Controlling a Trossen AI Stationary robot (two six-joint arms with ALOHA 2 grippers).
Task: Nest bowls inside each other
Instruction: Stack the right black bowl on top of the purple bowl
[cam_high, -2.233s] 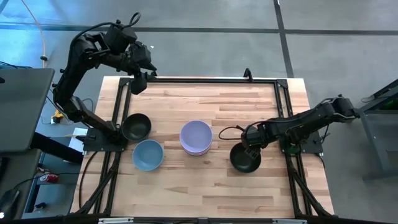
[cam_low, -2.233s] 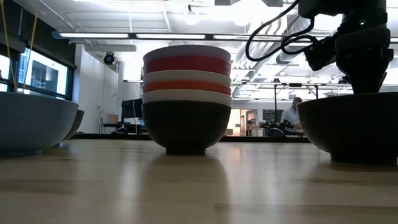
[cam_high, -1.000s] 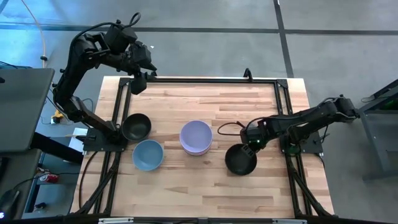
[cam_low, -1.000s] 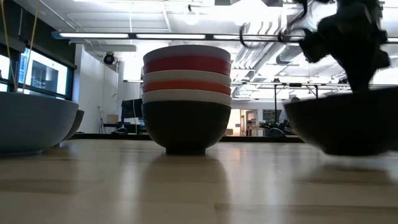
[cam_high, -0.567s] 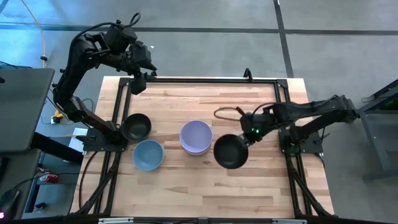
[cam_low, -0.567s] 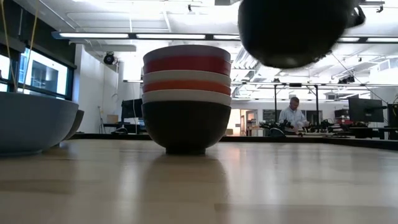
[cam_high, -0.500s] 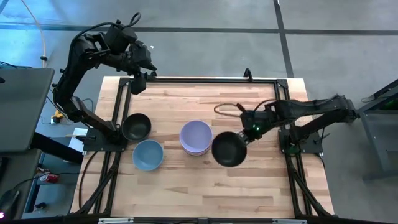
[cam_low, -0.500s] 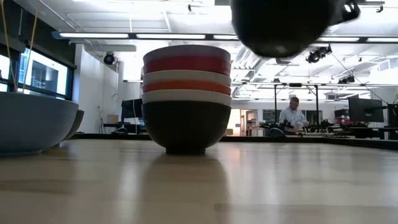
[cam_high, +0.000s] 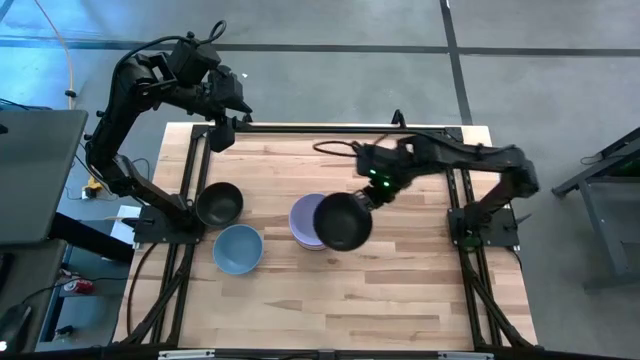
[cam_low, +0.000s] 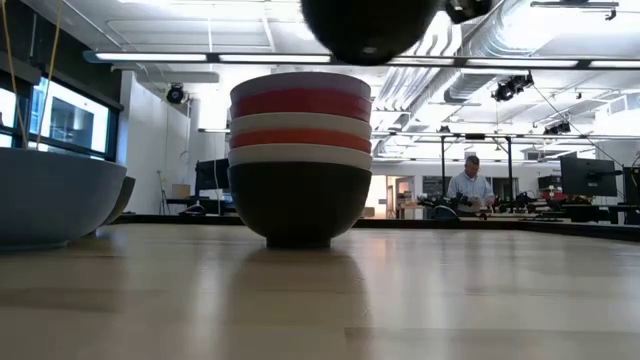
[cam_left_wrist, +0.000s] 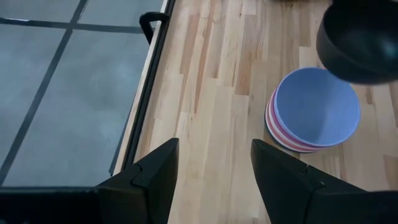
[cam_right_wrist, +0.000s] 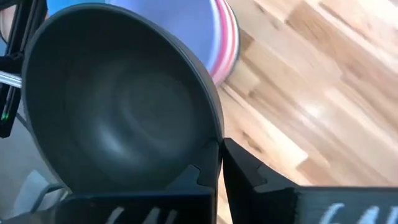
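black bowl (cam_high: 343, 222) aloft, right pincer (cam_high: 368, 196) (rim-clamped)

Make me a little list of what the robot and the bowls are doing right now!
right gripper: shut on the rim of a black bowl, held in the air
carried bowl's place: over the stack's edge, not in it yet
stack: nested bowls mid-table, lavender bowl on top
left gripper: open, empty, above the table's far left corner
loose bowls: second black bowl, blue bowl, near the left edge
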